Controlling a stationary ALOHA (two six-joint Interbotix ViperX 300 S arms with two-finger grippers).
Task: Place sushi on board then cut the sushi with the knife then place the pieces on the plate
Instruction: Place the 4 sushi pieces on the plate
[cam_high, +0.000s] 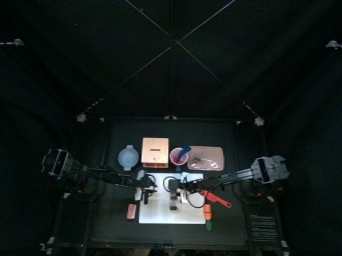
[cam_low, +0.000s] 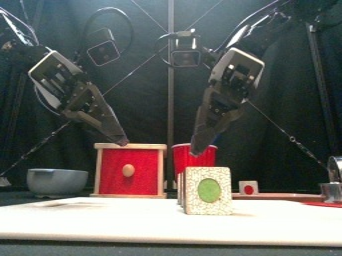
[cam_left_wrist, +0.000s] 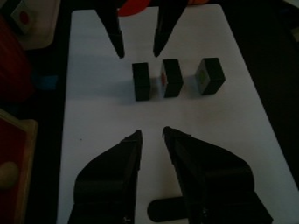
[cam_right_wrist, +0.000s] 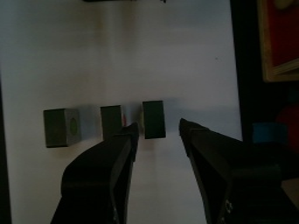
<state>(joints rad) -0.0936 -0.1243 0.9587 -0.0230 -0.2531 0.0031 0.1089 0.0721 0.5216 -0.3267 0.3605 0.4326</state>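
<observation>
Currently I see most of the toy sushi roll (cam_left_wrist: 173, 77) on the white cutting board (cam_left_wrist: 246, 131). It is in four dark green pieces: three stand in one row with small gaps between them, and one is on the pink tray. In the front view the nearest piece shows me its end, a green centre inside a pale speckled ring. My left gripper (cam_left_wrist: 152, 136) hangs over the board at one side of the row, with its jaws parted only a little and nothing between them. My right gripper (cam_right_wrist: 158, 131) is at the opposite side of the row, with its jaws wider apart and also empty. In its wrist view the piece at one end of the row shows just ahead of the gap between the jaws. In the front view both grippers point downward above the board, and the tips of the right one are a little above the pieces, not touching them. The left one is seen before the pale wooden box (cam_low: 131, 168) with the red drawer front, and the right one before the red cup (cam_low: 194, 158). The blue-grey bowl (cam_low: 56, 180) stands to the left of the box. The pink tray (cam_high: 207, 152) lies behind the board toward the right, well apart from the row. A small red thing (cam_high: 217, 200) lies at the right edge of the board under the right arm, but it is too small for me to say whether it is the knife.
</observation>
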